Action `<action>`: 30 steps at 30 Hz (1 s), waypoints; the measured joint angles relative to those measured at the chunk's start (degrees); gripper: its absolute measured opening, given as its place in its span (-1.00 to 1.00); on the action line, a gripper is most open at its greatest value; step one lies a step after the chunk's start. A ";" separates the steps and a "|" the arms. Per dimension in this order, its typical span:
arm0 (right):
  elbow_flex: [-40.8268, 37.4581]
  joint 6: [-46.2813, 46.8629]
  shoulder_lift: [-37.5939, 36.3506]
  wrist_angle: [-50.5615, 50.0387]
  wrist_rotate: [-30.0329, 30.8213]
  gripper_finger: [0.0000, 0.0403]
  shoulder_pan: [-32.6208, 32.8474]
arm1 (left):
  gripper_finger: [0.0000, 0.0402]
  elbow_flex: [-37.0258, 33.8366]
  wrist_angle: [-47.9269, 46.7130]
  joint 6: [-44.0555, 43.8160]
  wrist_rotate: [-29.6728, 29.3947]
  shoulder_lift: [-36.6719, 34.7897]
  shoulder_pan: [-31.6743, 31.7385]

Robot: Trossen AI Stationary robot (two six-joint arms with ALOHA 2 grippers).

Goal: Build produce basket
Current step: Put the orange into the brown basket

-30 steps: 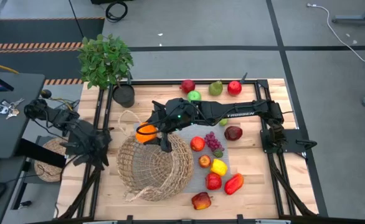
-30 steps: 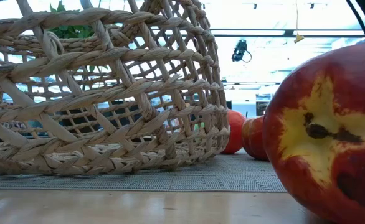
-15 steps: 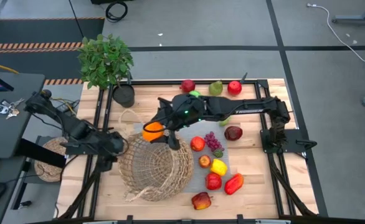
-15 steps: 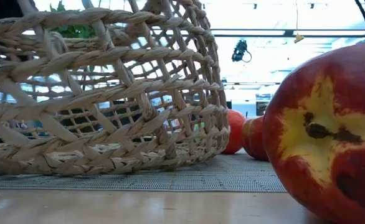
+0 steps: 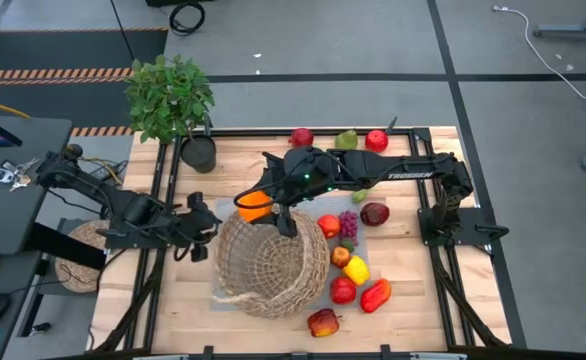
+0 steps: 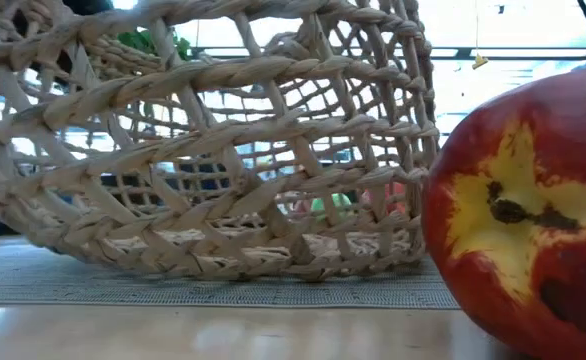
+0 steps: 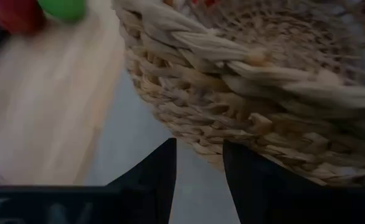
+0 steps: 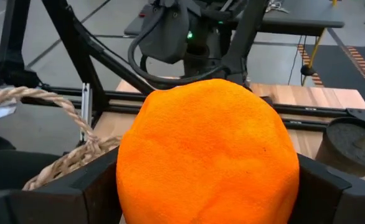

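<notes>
Above the tabletop, the right hand grips an orange at the basket rim; it should carry further over the middle before letting go.

At table height, the tan open weave tilts on a grey mat.

Left wrist: the left hand, fingers part open, holds nothing beside the basket wall.

Right wrist: fingers clamp the orange.
</notes>
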 joint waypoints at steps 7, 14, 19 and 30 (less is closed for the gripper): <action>-0.02 0.40 1.19 1.59 0.12 0.67 1.08 | -0.34 0.00 -0.39 2.36 -0.76 -0.91 2.84; -0.04 2.88 2.99 2.79 0.32 0.67 2.43 | -0.34 0.07 -4.15 1.31 -1.13 -8.49 3.24; -0.04 3.88 3.08 3.15 0.34 0.67 2.78 | -0.34 0.09 -5.16 0.77 -2.45 -15.46 2.67; -0.04 4.42 3.08 5.66 1.47 0.67 3.32 | -0.34 -0.06 -4.25 3.19 -8.27 -29.62 -2.10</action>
